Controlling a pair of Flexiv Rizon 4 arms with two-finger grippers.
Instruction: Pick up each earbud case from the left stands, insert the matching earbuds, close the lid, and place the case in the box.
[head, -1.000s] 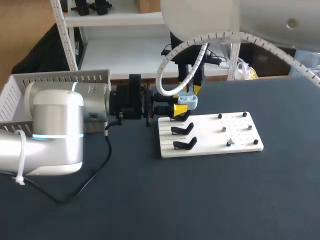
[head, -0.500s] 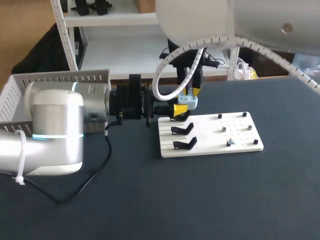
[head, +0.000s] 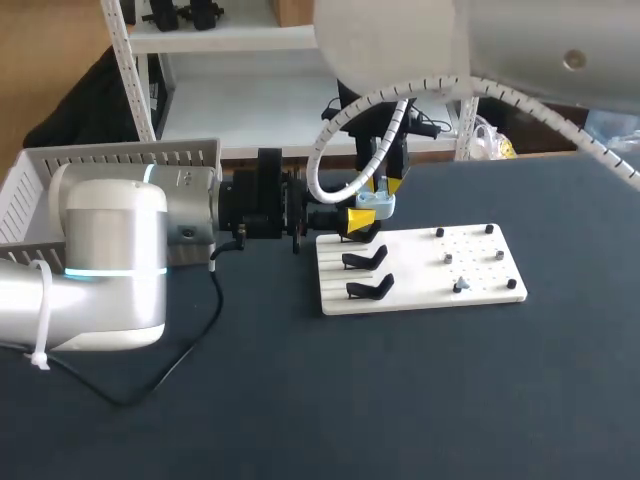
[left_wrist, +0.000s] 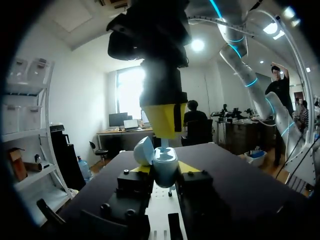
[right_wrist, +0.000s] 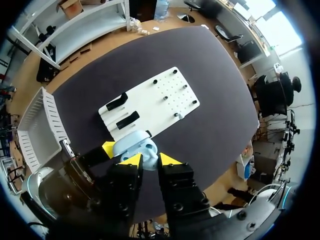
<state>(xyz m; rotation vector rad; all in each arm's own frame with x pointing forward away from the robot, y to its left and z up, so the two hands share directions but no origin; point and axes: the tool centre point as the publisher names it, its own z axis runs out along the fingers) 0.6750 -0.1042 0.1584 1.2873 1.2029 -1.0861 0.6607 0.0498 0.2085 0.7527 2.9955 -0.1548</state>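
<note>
head view shows small changes: the right pincer (head: 388, 186) has sunk a little over the last second and now sits just above the earbud case (head: 377, 204). the left pincer (head: 362, 216) has not moved, and neither has the case. in the left wrist view the left pincer is clenched on the pale blue case (left_wrist: 165, 168), which sits between its tips with the lid (left_wrist: 144, 150) tipped open beside the body. the right pincer hangs directly over the open well. it still grips an earbud. i judge this to be the seating of an earbud, near its end. the lid is not yet closed. the box (head: 40, 180) lies well behind the left pincer. two black stands (head: 366, 259) on the white board (head: 420, 300), just below the pincers, carry no case.
</note>
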